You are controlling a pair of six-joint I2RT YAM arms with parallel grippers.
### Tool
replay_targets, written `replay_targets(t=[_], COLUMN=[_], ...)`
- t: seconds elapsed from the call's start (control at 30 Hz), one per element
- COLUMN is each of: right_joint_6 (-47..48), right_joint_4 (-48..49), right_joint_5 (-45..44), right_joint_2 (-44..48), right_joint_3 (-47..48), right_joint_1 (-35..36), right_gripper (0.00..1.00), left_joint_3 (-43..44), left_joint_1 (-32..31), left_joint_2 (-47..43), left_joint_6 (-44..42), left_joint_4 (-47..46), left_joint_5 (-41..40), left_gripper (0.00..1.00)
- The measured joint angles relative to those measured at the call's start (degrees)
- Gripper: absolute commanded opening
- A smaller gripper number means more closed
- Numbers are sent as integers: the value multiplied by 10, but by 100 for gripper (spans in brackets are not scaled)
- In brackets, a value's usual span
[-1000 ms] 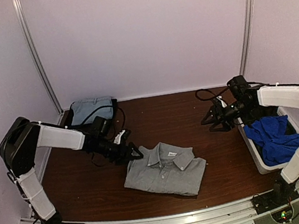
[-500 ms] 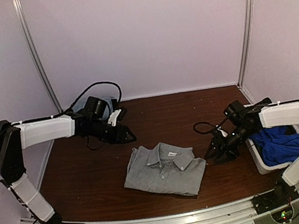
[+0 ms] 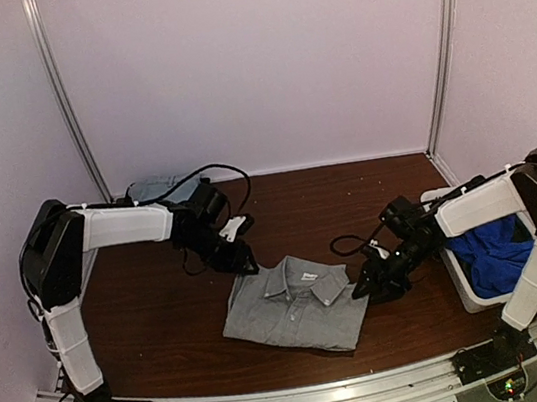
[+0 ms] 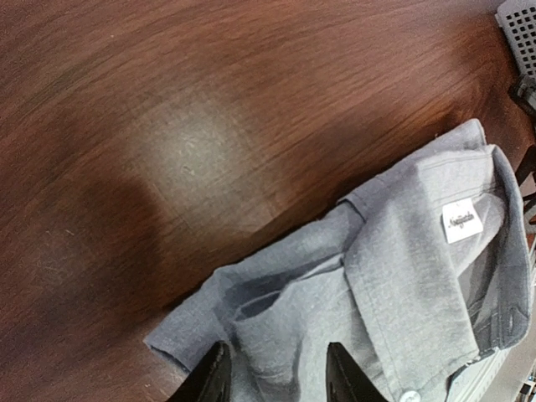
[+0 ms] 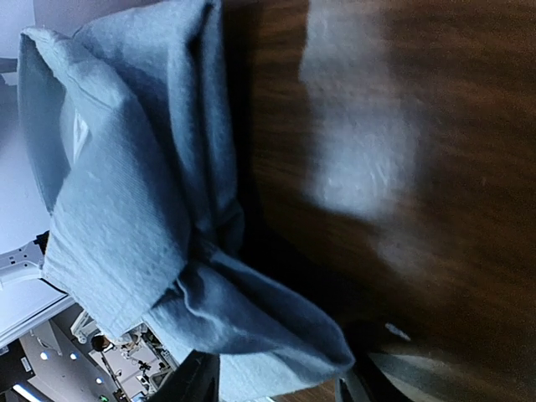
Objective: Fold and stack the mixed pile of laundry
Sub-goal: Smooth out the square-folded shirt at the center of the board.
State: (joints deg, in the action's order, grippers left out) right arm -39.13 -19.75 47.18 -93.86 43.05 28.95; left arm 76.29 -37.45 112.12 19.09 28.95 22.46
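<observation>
The brown wooden table [image 3: 146, 330] fills the floor of the workspace. The 2 arms reach inward over it from either side, the left arm [image 3: 125, 224] from the left and the right arm [image 3: 476, 205] from the right.

A folded grey shirt [image 3: 298, 308] lies flat near the middle of the table, collar toward the back. At the right edge stands a white bin [image 3: 468, 297] with a royal-blue piece [image 3: 505, 262] heaped inside it. A pale grey-blue folded piece [image 3: 151, 189] sits at the back left corner, partly hidden behind the left arm.

The left gripper [image 3: 245, 263] is at the shirt's back left corner. In its wrist view its 2 fingers [image 4: 209, 381] stand parted and unclenched, with the corner's cloth in the gap.

The right gripper [image 3: 365, 290] is at the shirt's right edge, likewise released: its fingers [image 5: 197, 381] are apart with a bunched fold of cloth between them.

A small white label [image 4: 462, 222] shows inside the collar.
</observation>
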Motion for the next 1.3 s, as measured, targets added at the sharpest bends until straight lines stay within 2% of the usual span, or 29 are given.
replay_targets(t=[0.07, 0.17, 0.27, 0.33, 0.47, 0.63, 0.97, 1.13, 1.3], right_joint_6=[-2, -4, -2, -1, 4, 20, 61, 74, 87], right_joint_4=[9, 19, 20, 14, 6, -5, -28, -25, -23], right_joint_5=[1, -3, -13, -20, -25, -26, -30, -33, -43], right_joint_2=[-15, -31, -37, -34, -15, 11, -13, -63, -121], right_joint_3=[11, 24, 31, 43, 76, 136, 196, 218, 236], right_joint_1=[1, 1, 1, 3, 11, 33, 42, 46, 46], right_gripper=[35, 16, 5, 0, 0, 0, 0, 0, 0], left_joint_3=[5, 14, 15, 15, 6, -39, -245, -331, -327], left_joint_1=[0, 0, 0, 1, 3, 17, 57, 72, 73], left_joint_2=[7, 16, 17, 15, -10, -84, -223, -221, -196], left_joint_6=[-3, -6, -12, -13, -16, -10, 30, 71, 81], left_joint_4=[9, 23, 28, 29, 29, 21, -89, -161, -191], left_joint_5=[-9, -17, -19, -18, -13, 3, 18, 9, 0], left_gripper=[33, 18, 2, 0, 0, 0, 0, 0, 0])
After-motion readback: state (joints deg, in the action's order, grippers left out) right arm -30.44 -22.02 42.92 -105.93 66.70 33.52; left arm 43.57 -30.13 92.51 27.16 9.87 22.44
